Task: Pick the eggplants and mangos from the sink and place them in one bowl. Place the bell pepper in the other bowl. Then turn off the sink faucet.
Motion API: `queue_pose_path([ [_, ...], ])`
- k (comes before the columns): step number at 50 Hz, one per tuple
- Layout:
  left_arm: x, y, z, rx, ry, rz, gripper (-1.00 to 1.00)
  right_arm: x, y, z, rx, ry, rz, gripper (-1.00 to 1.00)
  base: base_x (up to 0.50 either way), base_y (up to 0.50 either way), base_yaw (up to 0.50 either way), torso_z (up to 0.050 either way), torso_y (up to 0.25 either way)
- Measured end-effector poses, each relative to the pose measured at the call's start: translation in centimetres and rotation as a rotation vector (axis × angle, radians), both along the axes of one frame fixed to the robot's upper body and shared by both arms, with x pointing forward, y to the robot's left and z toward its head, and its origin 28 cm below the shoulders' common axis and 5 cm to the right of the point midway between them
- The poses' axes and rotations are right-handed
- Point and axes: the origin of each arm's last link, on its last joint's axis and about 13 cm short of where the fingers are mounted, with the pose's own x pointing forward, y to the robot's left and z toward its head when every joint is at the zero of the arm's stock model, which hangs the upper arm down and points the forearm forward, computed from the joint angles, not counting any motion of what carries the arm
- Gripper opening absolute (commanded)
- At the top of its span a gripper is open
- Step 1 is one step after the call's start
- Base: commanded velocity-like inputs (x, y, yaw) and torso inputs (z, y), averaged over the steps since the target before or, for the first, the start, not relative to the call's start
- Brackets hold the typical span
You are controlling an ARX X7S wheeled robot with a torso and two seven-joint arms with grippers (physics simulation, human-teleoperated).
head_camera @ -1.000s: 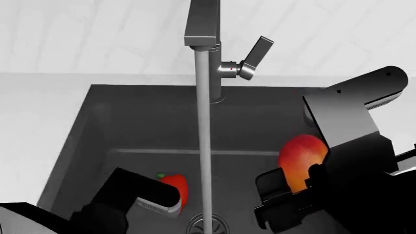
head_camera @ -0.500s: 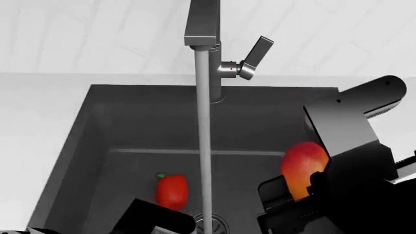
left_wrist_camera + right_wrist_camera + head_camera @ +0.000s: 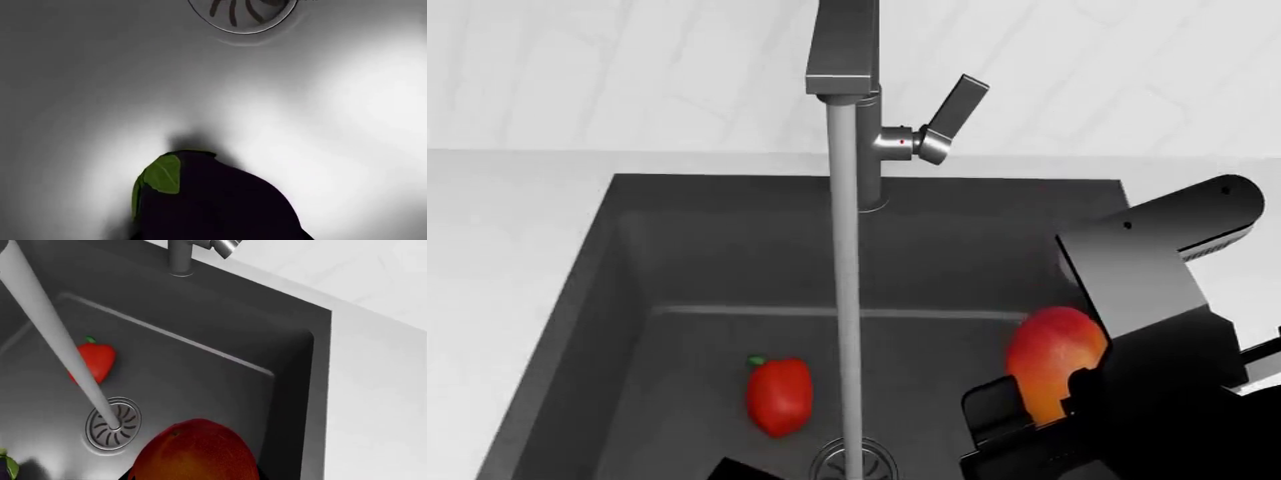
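My right gripper is shut on the red-and-orange mango and holds it above the sink floor at the right side of the basin; the mango fills the near part of the right wrist view. The red bell pepper lies on the sink floor left of the drain. Close under the left wrist camera the dark purple eggplant shows its green cap, and its edge also shows in the right wrist view. My left gripper's fingers do not show. The faucet runs a stream of water. The bowls are out of view.
The faucet's lever is tilted up to the right. White counter surrounds the basin. A sliver of my left arm shows at the head view's lower edge. The water stream falls onto the drain.
My left arm has drawn back toward the near side and almost left the head view, uncovering the bell pepper. The right gripper with the mango has shifted slightly down and right.
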Motion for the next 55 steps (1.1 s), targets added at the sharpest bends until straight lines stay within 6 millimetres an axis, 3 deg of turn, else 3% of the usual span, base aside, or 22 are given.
queue_pose_path([
  [17,0.1,0.2,0.3,0.018,-0.055,-0.011,-1.0,-0.2,-0.1,-0.4,0.009,0.001,-0.005,-1.0,0.0,0.0,0.0,0.0,-0.001],
  [36,1.8,2.2,5.4,-0.003,-0.313,0.004,-1.0,-0.1,0.0,-0.1,0.013,-0.017,-0.01,-1.0,0.0,0.0,0.0,0.0,0.0],
  [55,2.5,4.5,7.8,-0.136,-0.73,0.003,-1.0,0.2,0.1,-0.3,0.016,-0.052,-0.021,-1.0,0.0,0.0,0.0,0.0,0.0],
])
